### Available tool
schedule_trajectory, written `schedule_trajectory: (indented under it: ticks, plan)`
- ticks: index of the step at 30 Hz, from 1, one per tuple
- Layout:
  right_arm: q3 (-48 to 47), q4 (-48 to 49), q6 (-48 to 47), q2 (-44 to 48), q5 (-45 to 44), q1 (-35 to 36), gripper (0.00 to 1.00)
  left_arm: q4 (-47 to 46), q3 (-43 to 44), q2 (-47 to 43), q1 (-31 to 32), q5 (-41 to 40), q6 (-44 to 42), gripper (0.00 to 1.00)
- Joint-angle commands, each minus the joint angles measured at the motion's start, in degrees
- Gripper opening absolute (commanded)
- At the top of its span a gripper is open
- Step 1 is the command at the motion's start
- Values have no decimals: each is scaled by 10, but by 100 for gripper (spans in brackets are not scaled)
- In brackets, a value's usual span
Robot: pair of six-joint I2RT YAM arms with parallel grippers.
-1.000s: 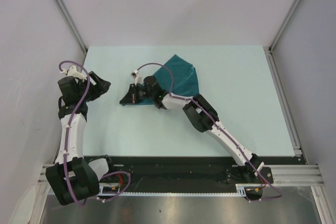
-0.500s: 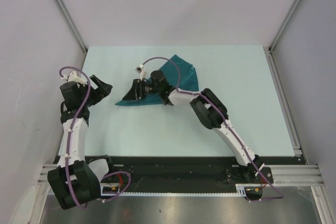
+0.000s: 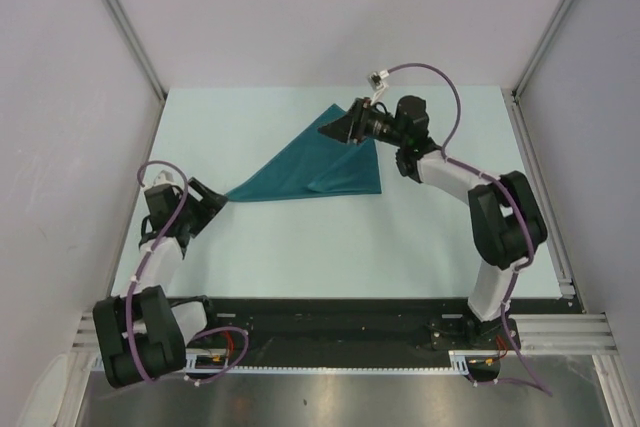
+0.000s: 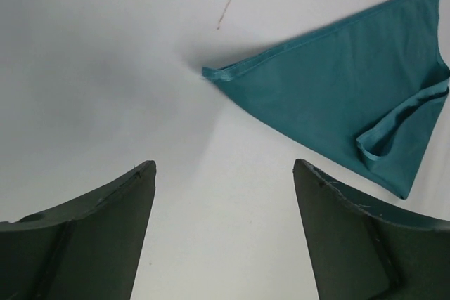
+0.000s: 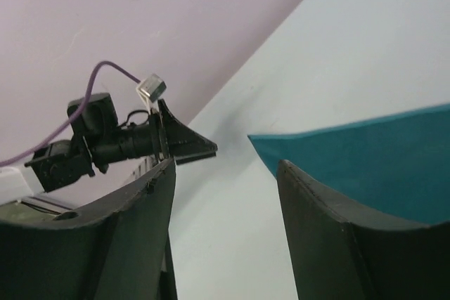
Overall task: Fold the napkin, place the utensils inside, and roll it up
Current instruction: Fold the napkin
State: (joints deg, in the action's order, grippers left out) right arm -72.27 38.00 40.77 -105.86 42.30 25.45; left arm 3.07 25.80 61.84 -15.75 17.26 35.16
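My left claw (image 3: 212,197) gapes empty by the left tip of the napkin (image 3: 310,165); my right claw (image 3: 338,127) gapes high above it.

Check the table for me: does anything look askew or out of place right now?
The napkin lies in a lopsided triangle, and an edge toward its wide end is curled over in a loose loop. No utensils show in any view.
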Motion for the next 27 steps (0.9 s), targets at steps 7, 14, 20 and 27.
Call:
schedule_trajectory:
  ticks: [7,14,20,27]
  plan:
    - [104,-148,-133,172,-21,-5,64,-172,-25,106,4,-26,85,61]
    - [145,-209,-175,246,-54,-14,64,-234,-17,183,5,-13,122,60]
    - [171,-218,-173,276,-66,-27,64,-256,-8,228,13,-13,131,53]
    - [177,-226,-174,293,-72,-31,64,-266,-9,241,26,-22,133,46]
